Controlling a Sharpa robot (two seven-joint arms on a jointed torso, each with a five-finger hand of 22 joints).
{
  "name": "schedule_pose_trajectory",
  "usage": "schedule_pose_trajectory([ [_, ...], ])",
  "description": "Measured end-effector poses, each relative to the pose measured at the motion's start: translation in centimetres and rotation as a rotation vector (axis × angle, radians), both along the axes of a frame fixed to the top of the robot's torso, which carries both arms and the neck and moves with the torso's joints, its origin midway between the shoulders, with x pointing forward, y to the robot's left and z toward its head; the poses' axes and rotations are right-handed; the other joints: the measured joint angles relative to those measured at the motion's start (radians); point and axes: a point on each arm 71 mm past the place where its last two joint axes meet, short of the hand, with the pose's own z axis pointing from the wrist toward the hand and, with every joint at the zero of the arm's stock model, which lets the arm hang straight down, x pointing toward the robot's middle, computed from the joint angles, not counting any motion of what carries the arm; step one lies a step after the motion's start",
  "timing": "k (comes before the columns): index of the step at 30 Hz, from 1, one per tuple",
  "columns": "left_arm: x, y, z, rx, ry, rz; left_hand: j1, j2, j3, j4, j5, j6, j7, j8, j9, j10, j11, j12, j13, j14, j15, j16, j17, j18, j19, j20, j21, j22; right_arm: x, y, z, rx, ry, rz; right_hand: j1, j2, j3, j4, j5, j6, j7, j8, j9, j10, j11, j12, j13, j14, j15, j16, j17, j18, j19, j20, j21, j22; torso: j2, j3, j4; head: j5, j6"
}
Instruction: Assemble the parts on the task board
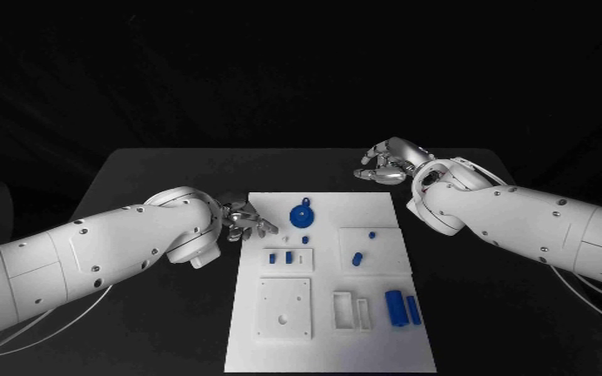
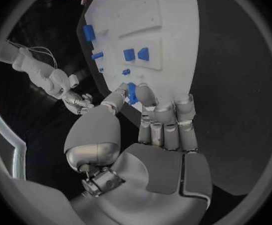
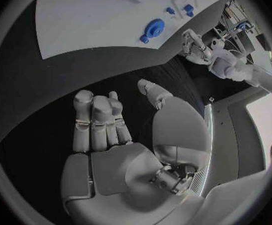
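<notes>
Left hand [image 1: 247,218] sits at the task board's [image 1: 377,341] left edge, over the far-left corner, fingers loosely curled and slightly apart, holding nothing; in the left wrist view the fingertips [image 2: 145,92] hang over the board's rim right next to the round blue part [image 2: 131,92], can't tell if they touch it. From the head view that round blue part [image 1: 303,215], a disc with a small tab, lies just off the left hand's fingertips toward the board's middle. Right hand [image 1: 391,164] is off the board, over bare table [image 1: 163,171] just beyond the board's far-right corner, fingers bent in side by side with the thumb apart, nothing in it; right wrist view confirms palm [image 3: 111,160] empty, black table under the fingers, board and disc well ahead of it. Other parts, all farther from both hands: two small blue blocks [image 1: 281,258] in a raised white fixture nearer the robot than the left hand, two small blue pieces [image 1: 357,258] on a square plate to their right, and two blue cylinders [image 1: 403,307] lying side by side near the board's near-right corner, beside a white slotted fixture [image 1: 351,311]. A white square plate with a hole [image 1: 284,308] sits near the board's near-left part.
</notes>
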Motion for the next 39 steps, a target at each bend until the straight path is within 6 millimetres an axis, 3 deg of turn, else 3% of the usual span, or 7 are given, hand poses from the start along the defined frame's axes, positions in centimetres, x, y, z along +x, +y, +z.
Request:
schedule_pose_trajectory([
  [3,0.0,-0.3,0.1,-0.043,0.001,-0.004,0.024,0.01,0.008,-0.031,0.01,-0.059,0.021,-0.035,-0.021,-0.057,0.018,-0.036,-0.014,-0.045,0.02,-0.038,-0.018,-0.003,-0.037,0.008,-0.03,-0.009,0.0,0.0,0.0,0.0,0.0,0.0,0.0,0.0,0.0,0.0,0.0,0.0,0.0,0.0,0.0,0.0,0.0,0.0,0.0,0.0,0.0,0.0,0.0,0.0,0.0,0.0,0.0,0.0,0.0,0.0,-0.0002,0.0,0.001],
  [4,-0.1,-0.6,0.2,-0.061,-0.005,-0.012,0.051,0.015,0.018,-0.053,0.028,-0.085,0.033,-0.048,-0.027,-0.09,0.03,-0.057,-0.021,-0.068,0.033,-0.058,-0.028,-0.004,-0.057,0.015,-0.046,-0.014,0.0,0.0,0.0,0.0,0.0,0.0,0.0,0.0,0.0,0.0,0.0,0.0,0.0,0.0,0.0,0.0,0.0,0.0,0.0,0.0,0.0,0.0,0.0,0.0,0.0,0.0,0.0,0.0,0.0,0.0,-0.0003,0.0,0.001],
  [7,-0.2,-1.5,0.5,-0.109,-0.043,-0.046,0.176,0.007,0.064,-0.106,0.113,-0.14,0.072,-0.076,-0.047,-0.197,0.072,-0.135,-0.053,-0.147,0.076,-0.121,-0.06,-0.036,-0.129,0.036,-0.102,-0.031,0.0,0.0,0.0,0.0,0.0,-0.001,0.0,0.0,0.0,0.0,0.0,0.0,0.0,0.0,0.0,0.0,0.0,0.0,0.0,0.0,0.0,0.0,0.0,0.0,0.0,0.0,0.0,0.0,0.0,-0.0001,-0.0004,-0.002,0.002],
  [11,-0.3,-3.1,1.4,-0.173,-0.152,-0.12,0.343,-0.036,0.158,-0.116,0.121,-0.176,0.108,-0.102,-0.093,-0.286,0.121,-0.298,-0.134,-0.179,0.12,-0.136,-0.076,-0.056,-0.155,0.052,-0.128,-0.036,0.1,-0.1,0.0,-0.001,0.0,-0.002,0.0,0.0,0.0,0.0,0.0,0.0,0.0,0.0,0.0,0.0,0.0,0.0,0.0,0.0,0.0,0.0,0.0,0.0,0.0,0.0,0.0,0.0,0.0,-0.0003,-0.0001,-0.004,0.005],
  [18,-0.5,-6.1,2.3,-0.189,-0.343,-0.286,0.409,-0.066,0.202,-0.119,0.123,-0.176,0.116,-0.112,-0.142,-0.299,0.164,-0.482,-0.213,-0.185,0.159,-0.136,-0.085,-0.065,-0.159,0.052,-0.132,-0.027,0.1,-0.1,0.0,0.0,-0.001,-0.001,0.0,0.0,-0.003,-0.003,0.0,-0.002,-0.002,0.0,0.0,0.0,0.0,0.0,-0.001,0.0,0.0,0.0,0.001,0.0,0.0,0.0,0.0,0.0,0.0,-0.0004,0.0002,-0.005,0.007],
  [32,-0.7,-9.3,1.4,-0.002,-0.547,-0.533,0.409,-0.084,0.199,-0.116,0.106,-0.166,0.113,-0.128,-0.191,-0.28,0.186,-0.637,-0.247,-0.169,0.181,-0.109,-0.087,-0.063,-0.138,0.047,-0.124,-0.012,0.1,0.2,0.0,0.004,-0.001,0.004,0.0,0.0,-0.003,-0.003,0.0,-0.001,-0.003,0.0,-0.001,0.0,0.0,0.0,-0.001,0.0,0.0,0.0,0.001,0.0,0.002,-0.002,0.0,0.0,0.002,-0.0004,-0.0014,-0.009,0.009],
  [39,-1.0,-10.2,0.6,0.085,-0.568,-0.61,0.384,-0.109,0.186,-0.103,0.057,-0.163,0.11,-0.135,-0.212,-0.274,0.192,-0.679,-0.25,-0.165,0.185,-0.097,-0.086,-0.064,-0.124,0.043,-0.113,-0.006,0.2,0.3,0.0,0.005,-0.001,0.007,0.0,0.0,-0.003,-0.003,0.001,0.002,-0.002,0.0,-0.001,0.0,0.0,0.0,-0.001,0.0,0.0,0.0,0.001,0.0,0.004,0.0,0.0,0.0,0.002,-0.0005,-0.0019,-0.011,0.007],
])
